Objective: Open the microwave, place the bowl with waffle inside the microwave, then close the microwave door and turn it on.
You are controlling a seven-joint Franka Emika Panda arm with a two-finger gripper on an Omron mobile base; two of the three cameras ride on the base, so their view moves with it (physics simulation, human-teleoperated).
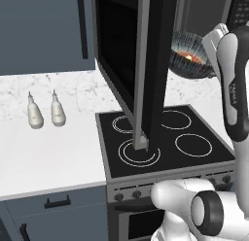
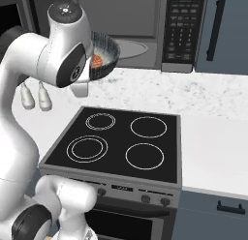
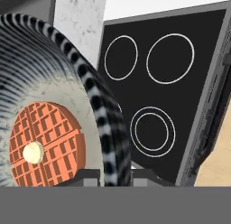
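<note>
My gripper (image 3: pixel 116 177) is shut on the rim of the bowl (image 3: pixel 54 78), a dark bowl with pale streaked walls. The bowl is tilted toward the hand camera, and the orange-red waffle (image 3: pixel 45 144) with its pale centre lies inside. In the base views the bowl (image 1: pixel 187 50) (image 2: pixel 107 51) hangs in the air above the back of the stove, just in front of the microwave (image 2: pixel 140 26) and its grey cavity. The waffle (image 1: pixel 190 57) (image 2: pixel 97 61) shows inside it. The microwave door (image 1: pixel 148 65) stands swung wide open over the stove's left side. My arm covers the gripper in both base views.
The black four-ring stove (image 1: pixel 194 123) (image 2: pixel 121 137) lies below the bowl. Two white bottles (image 1: pixel 46 111) (image 2: pixel 35 97) stand on the marble counter (image 1: pixel 53 152) left of it. The keypad (image 2: pixel 181 31) is on the microwave's right, beside a blue-grey cabinet (image 2: pixel 227 31).
</note>
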